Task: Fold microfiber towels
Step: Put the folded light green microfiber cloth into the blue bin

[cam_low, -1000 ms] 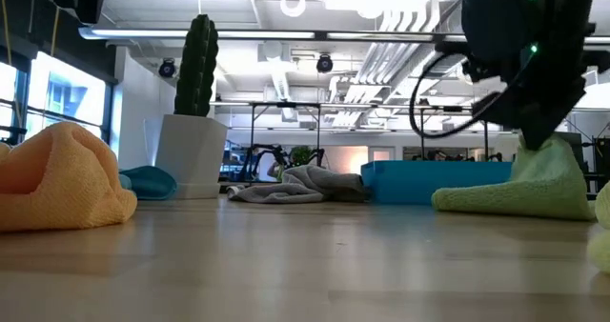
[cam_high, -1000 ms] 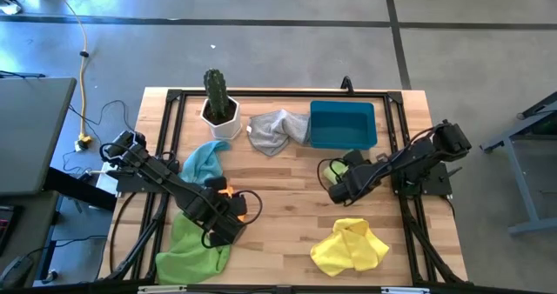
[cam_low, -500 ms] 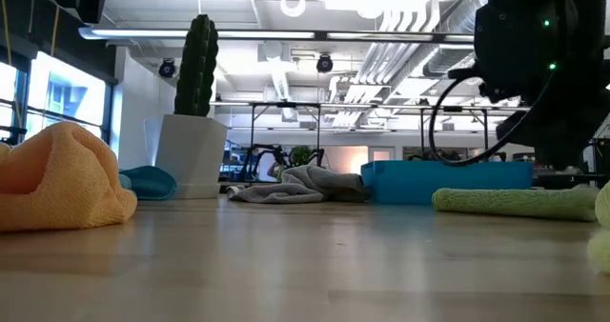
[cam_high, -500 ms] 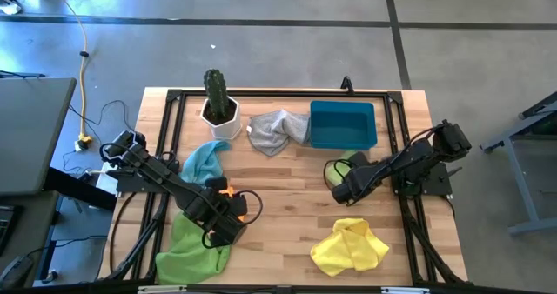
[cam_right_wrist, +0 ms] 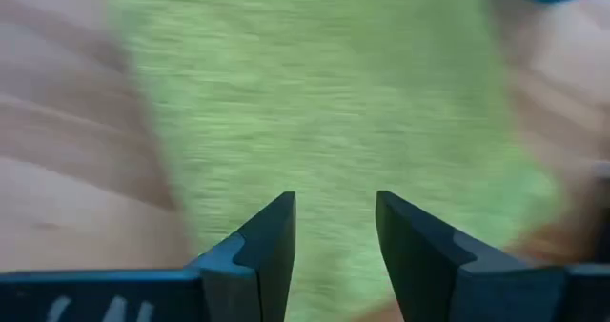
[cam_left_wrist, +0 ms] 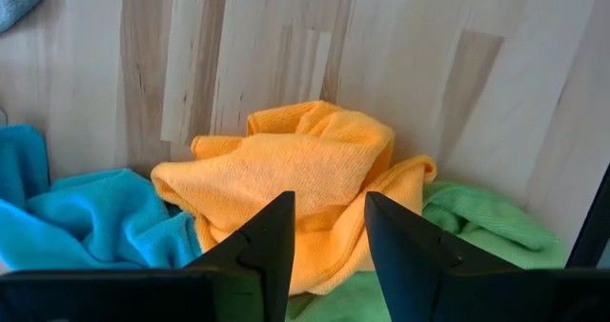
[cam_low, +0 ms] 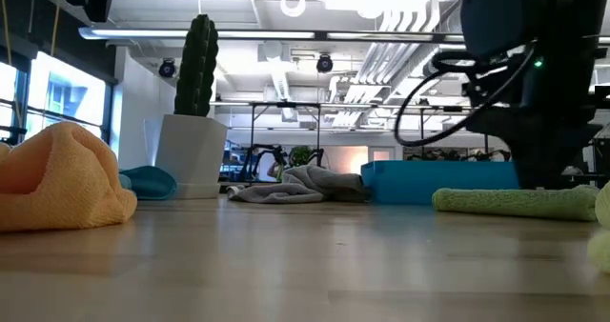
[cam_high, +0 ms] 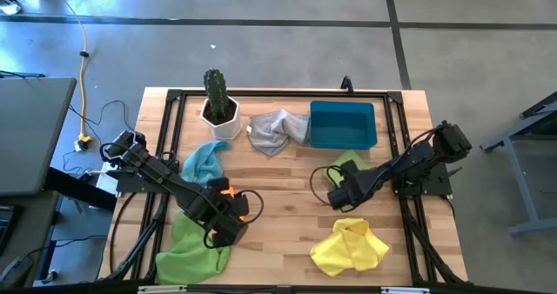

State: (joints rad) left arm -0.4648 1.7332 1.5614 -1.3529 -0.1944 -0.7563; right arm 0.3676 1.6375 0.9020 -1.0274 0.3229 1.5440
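The lime green towel (cam_high: 350, 160) lies flat on the table (cam_high: 287, 177) in front of the blue bin (cam_high: 342, 124); in the low view this lime green towel (cam_low: 519, 203) is a low flat strip. My right gripper (cam_right_wrist: 334, 236) hangs open just above its near end, touching nothing. My left gripper (cam_left_wrist: 329, 236) hangs open over the crumpled orange towel (cam_left_wrist: 295, 184), which rests on a light blue towel (cam_left_wrist: 86, 217) and a second green towel (cam_left_wrist: 477, 227). The yellow towel (cam_high: 350, 246) lies at the near right. The grey towel (cam_high: 278, 129) lies beside the bin.
A potted cactus (cam_high: 218, 103) stands at the far left of the table. The bin's rim runs along the far right. Bare wood lies in the middle of the table between the two arms. Black frame rails border the table's sides.
My right gripper has opened and let go of the lime green towel. The towel's raised peak has dropped, so it now lies flat on the table. The gripper has come down and drawn back toward the table's near edge.
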